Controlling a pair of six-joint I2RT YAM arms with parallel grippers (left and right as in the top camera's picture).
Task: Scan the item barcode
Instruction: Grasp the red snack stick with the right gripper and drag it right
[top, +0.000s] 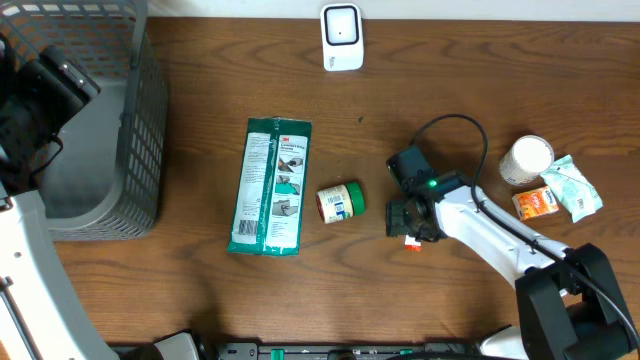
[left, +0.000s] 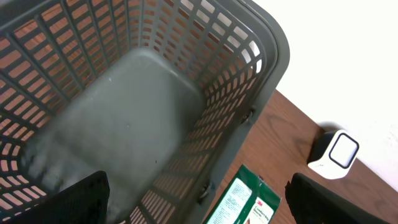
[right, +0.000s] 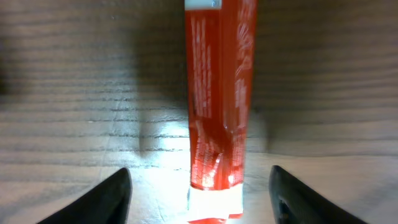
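A: Red tube (right: 214, 112) lies flat on the wooden table (right: 74, 93), between the spread fingers of our right gripper (right: 199, 190); we see gaps either side.
B: Our left gripper (left: 205, 202) hangs over the grey basket (left: 273, 56), fingers spread wide, holding nothing.

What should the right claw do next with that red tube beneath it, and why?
Probably close the right gripper on the red tube. Its fingers stand open on either side of the tube, which lies flat on the table, ungripped. It must be held before going to the white device, likely the scanner.
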